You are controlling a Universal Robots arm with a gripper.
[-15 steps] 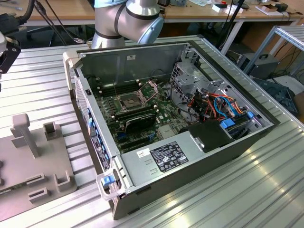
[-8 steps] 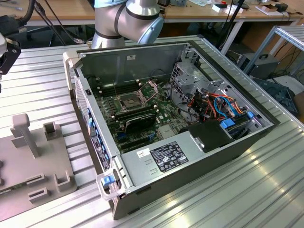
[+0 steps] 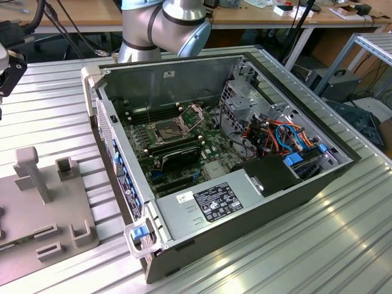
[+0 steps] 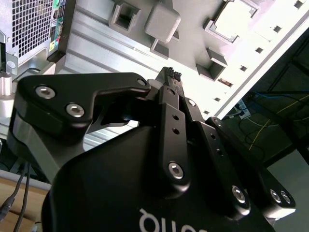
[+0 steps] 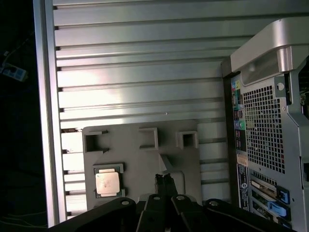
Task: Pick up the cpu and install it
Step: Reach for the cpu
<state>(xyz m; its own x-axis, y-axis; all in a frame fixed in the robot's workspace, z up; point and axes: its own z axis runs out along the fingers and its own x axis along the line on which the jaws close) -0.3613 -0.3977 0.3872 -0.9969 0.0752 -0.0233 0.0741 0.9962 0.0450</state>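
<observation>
- CPU (image 5: 107,183) lies flat, metal lid up, in a square nest near one edge of the grey fixture plate (image 5: 145,154); both wrist views show it there.
- Gripper (image 5: 164,179) hangs over this same plate, near the CPU but apart from it. Its two black fingers (image 4: 170,79) are pressed together and nothing is between them.
- In the exterior view, the fixture plate is at the lower left of the frame, and an upright grey post (image 3: 33,174) stands on it.
- The ribbed aluminium table (image 3: 318,251) carries both the plate and the open computer case (image 3: 184,76), which takes the centre of the frame.
- Inside the case, at centre left, the green motherboard (image 3: 211,138) has the processor socket (image 3: 166,130), and its metal frame appears lifted.
- A grey power supply (image 3: 208,205) sits at the lower centre, against the near wall of the case.
- Orange and blue cables (image 3: 288,136) lie at the right side of the case.
- The robot arm (image 3: 174,24) stands at the upper centre of the frame, behind the case.
</observation>
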